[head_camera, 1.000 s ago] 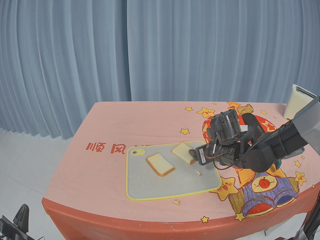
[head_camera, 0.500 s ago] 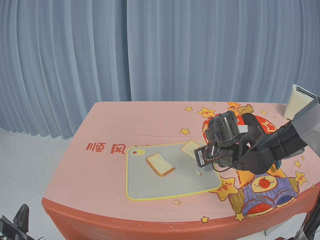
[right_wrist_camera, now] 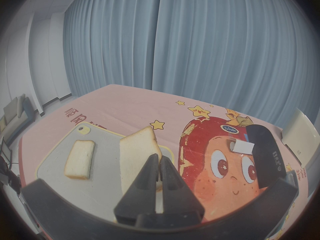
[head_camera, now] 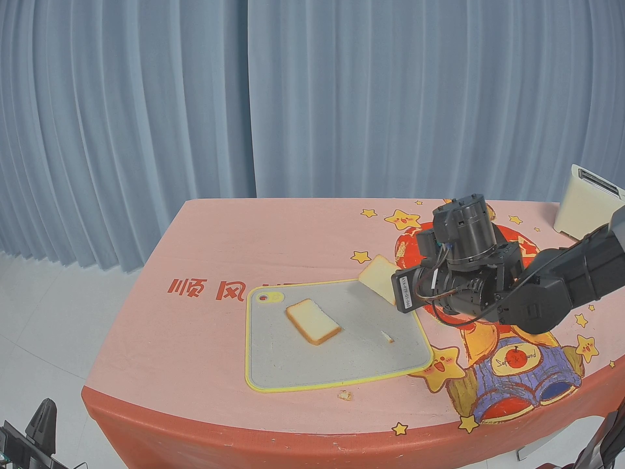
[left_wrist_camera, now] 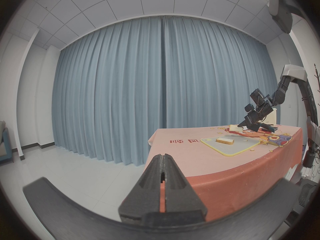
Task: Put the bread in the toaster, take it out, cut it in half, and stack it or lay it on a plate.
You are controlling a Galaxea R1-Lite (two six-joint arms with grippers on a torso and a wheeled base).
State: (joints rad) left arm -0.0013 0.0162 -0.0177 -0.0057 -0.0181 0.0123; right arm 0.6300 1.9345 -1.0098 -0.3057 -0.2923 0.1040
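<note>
- The right gripper (right_wrist_camera: 156, 161) was clenched on a pale half slice of bread with a tan crust (right_wrist_camera: 137, 155), its black fingers pinching the near edge of the slice.
- In the head view that held half slice (head_camera: 377, 276) hung tilted in the air, above the far right corner of the grey cutting board with a yellow rim (head_camera: 338, 363) and clear of its surface.
- A second half slice of bread (head_camera: 313, 321) lay flat near the middle of the board, well apart from the held one; the right wrist view showed it too (right_wrist_camera: 79, 159), on the grey surface (right_wrist_camera: 103, 174).
- A small crumb (head_camera: 387, 337) rested on the board toward its right side, and another crumb (head_camera: 344, 395) sat on the cloth just beyond the board's near rim.
- The board lay on a rectangular table under a pink cloth with stars and a cartoon face (head_camera: 260, 242).
- A cream-white toaster (head_camera: 586, 200) stood at the table's far right edge, well apart from the board.
- A flat black object with a white tag (right_wrist_camera: 266, 159) lay on the cartoon print, between the held bread and the toaster.
- The left gripper (left_wrist_camera: 162, 175) was low beside the table, off its left side, its fingers pressed together on nothing.
- A blue pleated curtain (head_camera: 260, 79) hung behind the table.
</note>
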